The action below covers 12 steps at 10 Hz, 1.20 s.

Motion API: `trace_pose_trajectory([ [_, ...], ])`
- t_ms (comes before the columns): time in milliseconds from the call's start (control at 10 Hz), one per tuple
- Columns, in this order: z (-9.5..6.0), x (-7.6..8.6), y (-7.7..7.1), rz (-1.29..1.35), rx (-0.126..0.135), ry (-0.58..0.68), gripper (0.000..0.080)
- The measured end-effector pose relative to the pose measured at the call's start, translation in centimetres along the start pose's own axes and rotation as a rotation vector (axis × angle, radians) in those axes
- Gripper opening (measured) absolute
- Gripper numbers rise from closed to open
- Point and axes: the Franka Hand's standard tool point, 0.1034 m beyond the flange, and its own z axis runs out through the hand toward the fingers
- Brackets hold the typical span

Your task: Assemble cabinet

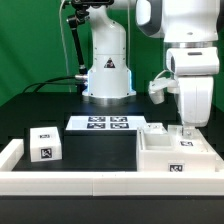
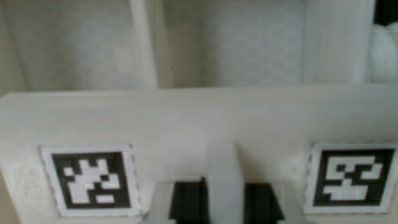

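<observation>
Where gripper (image 1: 186,130) meets cabinet box (image 1: 155,160), jaws narrow, grasp unclear

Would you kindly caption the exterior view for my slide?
Claw at the large cabinet box; tagged cube sits apart.

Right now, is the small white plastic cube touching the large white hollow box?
Apart. The exterior view shows a wide stretch of black table between the small white plastic cube and the large white hollow box.

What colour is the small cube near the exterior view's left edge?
The small cube is white, with black-and-white square tag patterns on its faces. It shows best in the exterior view.
</observation>
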Motion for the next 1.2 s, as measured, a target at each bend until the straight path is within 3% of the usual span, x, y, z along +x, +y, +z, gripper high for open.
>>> trace_pose_trajectory([
  [400, 0.0, 0.3, 1.8, -0.021, 0.005, -0.011, 0.0072],
  [700, 0.0, 0.1, 1.8, -0.014, 0.036, -0.026, 0.0072],
  [1000, 0.0, 0.0, 1.8, -0.003, 0.038, -0.028, 0.0072],
  [1100, 0.0, 0.0, 1.7, -0.003, 0.038, -0.028, 0.015],
  [1200, -0.2, -0.2, 1.6, 0.011, 0.029, -0.025, 0.0344],
])
